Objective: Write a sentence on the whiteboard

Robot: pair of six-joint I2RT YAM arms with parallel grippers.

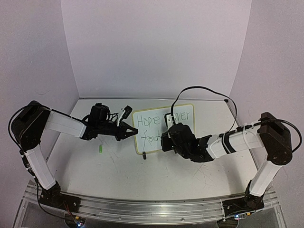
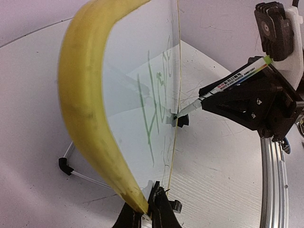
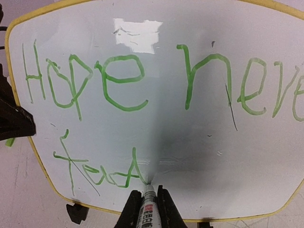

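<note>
Pinched at 9 o'clock by the left gripper [image 1: 129, 131], the whiteboard [image 3: 199, 156] could be tipped if the green marker [image 3: 147, 209] clenched by the right gripper [image 3: 148, 197] is overpressed.

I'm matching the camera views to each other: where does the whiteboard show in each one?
Top view: the whiteboard stands mid-picture, between the two arms.
Left wrist: whiteboard nearly edge-on, yellow rim looming left of centre.
Right wrist: whiteboard face-on, filling the picture.
Shared landmark: the green word "Hope".
</note>
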